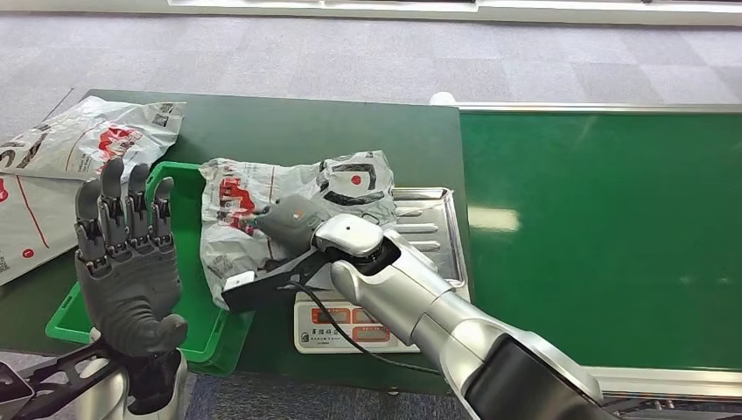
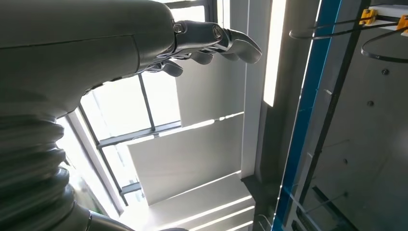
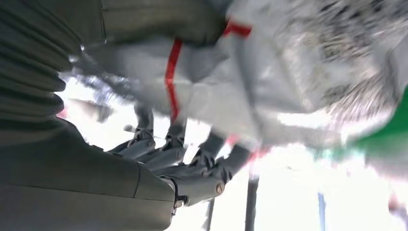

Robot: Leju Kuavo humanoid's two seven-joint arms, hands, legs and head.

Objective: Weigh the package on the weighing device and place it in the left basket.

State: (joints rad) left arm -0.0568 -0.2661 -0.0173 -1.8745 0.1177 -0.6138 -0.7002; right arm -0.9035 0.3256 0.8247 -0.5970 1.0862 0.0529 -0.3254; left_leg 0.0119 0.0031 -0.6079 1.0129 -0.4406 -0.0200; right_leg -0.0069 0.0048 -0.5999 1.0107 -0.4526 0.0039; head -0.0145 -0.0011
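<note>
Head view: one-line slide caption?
Right hand grips grey package over the scale; left hand raised open above green basket.

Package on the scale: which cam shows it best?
Head view. The grey package shows whole there, lying over the scale and the green basket's edge, with the right hand on it. Right wrist view gives a blurred close-up of it against the fingers. Left wrist view faces the ceiling.

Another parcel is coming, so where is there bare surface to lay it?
The bright green belt, right of the steel scale, is bare. The dark green table is free behind the grey plastic package. The green basket corner and left edge are crowded.
</note>
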